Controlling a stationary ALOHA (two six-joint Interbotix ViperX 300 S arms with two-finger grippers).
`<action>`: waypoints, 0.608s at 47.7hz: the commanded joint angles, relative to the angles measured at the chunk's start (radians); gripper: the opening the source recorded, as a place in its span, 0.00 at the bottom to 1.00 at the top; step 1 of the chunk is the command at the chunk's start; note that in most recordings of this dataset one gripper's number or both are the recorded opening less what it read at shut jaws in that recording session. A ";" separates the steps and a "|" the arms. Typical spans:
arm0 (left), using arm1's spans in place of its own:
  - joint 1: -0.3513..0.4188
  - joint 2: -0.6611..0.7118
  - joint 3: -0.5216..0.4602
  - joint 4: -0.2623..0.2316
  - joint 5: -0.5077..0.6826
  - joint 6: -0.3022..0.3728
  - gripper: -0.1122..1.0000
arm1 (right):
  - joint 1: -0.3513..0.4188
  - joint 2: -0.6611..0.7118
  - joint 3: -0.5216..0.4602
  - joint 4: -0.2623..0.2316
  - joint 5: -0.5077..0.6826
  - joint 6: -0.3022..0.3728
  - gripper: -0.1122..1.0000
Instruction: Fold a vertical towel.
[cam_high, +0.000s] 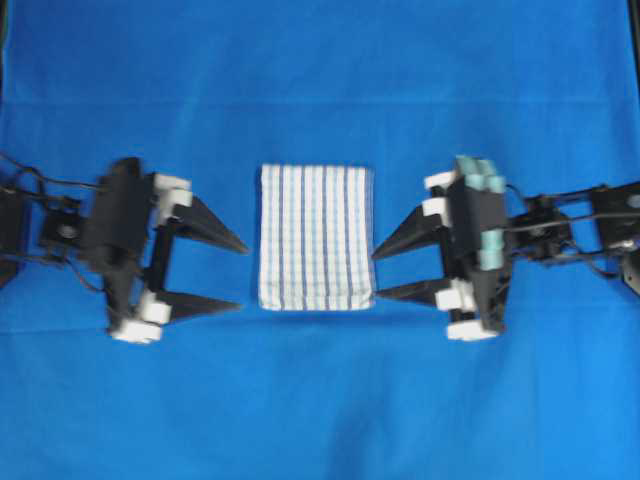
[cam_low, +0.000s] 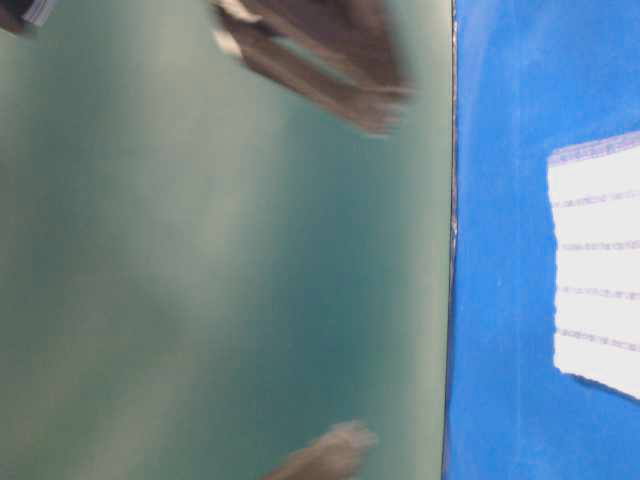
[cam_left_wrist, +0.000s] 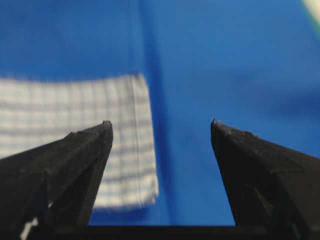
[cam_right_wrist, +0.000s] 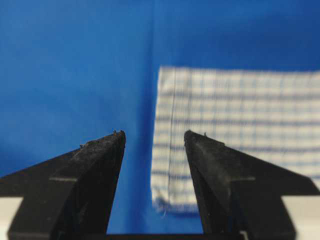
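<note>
The towel lies flat as a folded white rectangle with thin blue and grey stripes, in the middle of the overhead view. It also shows in the table-level view as the towel. My left gripper hangs just left of it, open, with nothing between its fingers. The towel's corner shows beyond the left jaws. My right gripper stands open just right of the towel, empty. In the right wrist view the towel lies past the jaws of my right gripper.
A large plain blue cloth covers the whole work surface. In the table-level view a green wall fills the left side, with blurred dark arm parts at the top.
</note>
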 joint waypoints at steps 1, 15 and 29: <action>0.012 -0.100 0.005 0.000 0.006 0.014 0.78 | -0.015 -0.081 -0.002 -0.018 -0.003 -0.002 0.61; 0.052 -0.411 0.097 0.000 0.049 0.132 0.77 | -0.077 -0.334 0.091 -0.063 0.031 -0.002 0.61; 0.087 -0.664 0.163 0.000 0.196 0.140 0.77 | -0.115 -0.588 0.183 -0.075 0.129 -0.003 0.61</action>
